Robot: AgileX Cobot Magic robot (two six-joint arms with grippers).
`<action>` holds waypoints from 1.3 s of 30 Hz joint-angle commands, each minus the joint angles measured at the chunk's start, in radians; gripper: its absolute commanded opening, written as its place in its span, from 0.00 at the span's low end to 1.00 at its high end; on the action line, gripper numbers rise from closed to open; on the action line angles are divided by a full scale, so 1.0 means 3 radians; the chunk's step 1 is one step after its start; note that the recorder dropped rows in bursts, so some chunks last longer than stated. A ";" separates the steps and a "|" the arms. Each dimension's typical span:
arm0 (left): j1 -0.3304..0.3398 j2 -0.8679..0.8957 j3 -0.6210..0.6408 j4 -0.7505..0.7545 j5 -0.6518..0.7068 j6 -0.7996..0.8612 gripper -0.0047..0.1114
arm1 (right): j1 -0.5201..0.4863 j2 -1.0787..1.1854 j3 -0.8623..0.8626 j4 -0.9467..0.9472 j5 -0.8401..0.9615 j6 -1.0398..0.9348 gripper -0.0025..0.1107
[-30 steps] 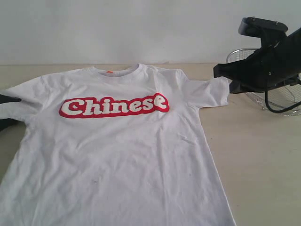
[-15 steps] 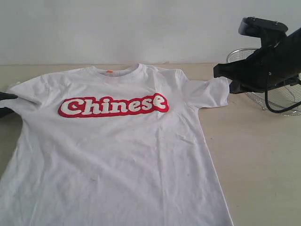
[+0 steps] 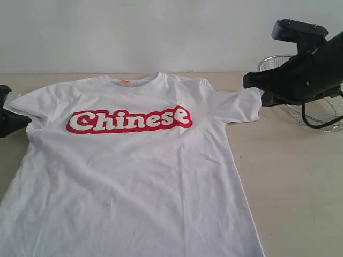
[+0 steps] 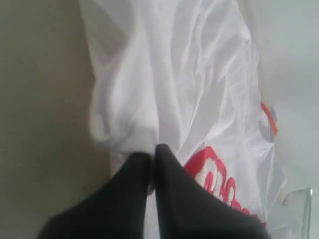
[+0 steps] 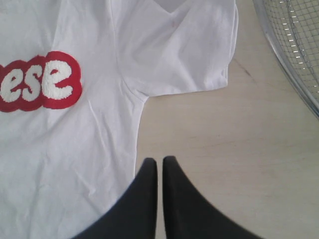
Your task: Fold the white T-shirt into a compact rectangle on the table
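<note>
Jaws on the left gripper (image 4: 151, 153) are pressing tight together, and they are pinching the edge of one sleeve (image 4: 119, 124) of the white T-shirt (image 3: 134, 176). The cloth is bunching up in soft folds right at the black tips. From where I am standing, that gripper is sitting at the far left side of the table (image 3: 289, 176), and the sleeve is reaching out to meet it.

Jaws on the right gripper (image 5: 159, 160) are closing on nothing at all. Its two black fingers (image 5: 144, 189) are lying side by side with only a thin line between them. It is hanging over bare table, just beside the side edge of the shirt and near the other sleeve (image 5: 184, 55). The tips are not touching the tabletop.

The shirt is lying flat and spread open on the table, front side up. Its white letters on a red backing (image 3: 128, 120) are running across the chest, and a small orange tag (image 3: 124, 81) is showing inside the neck. The bottom of the shirt is running off the near edge of what I can see. A wire basket (image 3: 327, 112) is sitting on the table at the far right, behind the right arm and apart from the shirt.
</note>
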 commanded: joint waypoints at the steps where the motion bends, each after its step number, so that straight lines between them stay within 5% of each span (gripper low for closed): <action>1: -0.0161 -0.0002 -0.0054 0.0104 -0.0034 0.0223 0.08 | -0.0015 -0.0040 0.0004 -0.0009 -0.0024 -0.0029 0.02; 18: -0.0839 -0.0184 -0.0252 0.1995 -0.0833 -0.0209 0.08 | -0.0015 -0.0040 0.0004 -0.0009 -0.0024 -0.0029 0.02; 24: -0.0941 -0.0236 -0.0252 0.2238 -0.0972 -0.0601 0.08 | -0.0015 -0.0040 0.0004 -0.0009 -0.0024 -0.0029 0.02; 28: -0.0877 -0.0236 -0.0252 0.2347 -0.0889 -0.0838 0.24 | -0.0015 -0.0040 0.0004 -0.0009 -0.0024 -0.0029 0.02; 32: -0.0700 -0.0236 -0.0252 0.2347 -0.0543 -0.1232 0.73 | -0.0015 -0.0040 0.0004 -0.0009 -0.0024 -0.0029 0.02; 39: -0.0294 -0.0236 -0.0252 0.1846 0.0157 -0.1129 0.69 | -0.0015 -0.0040 0.0004 -0.0009 -0.0024 -0.0029 0.02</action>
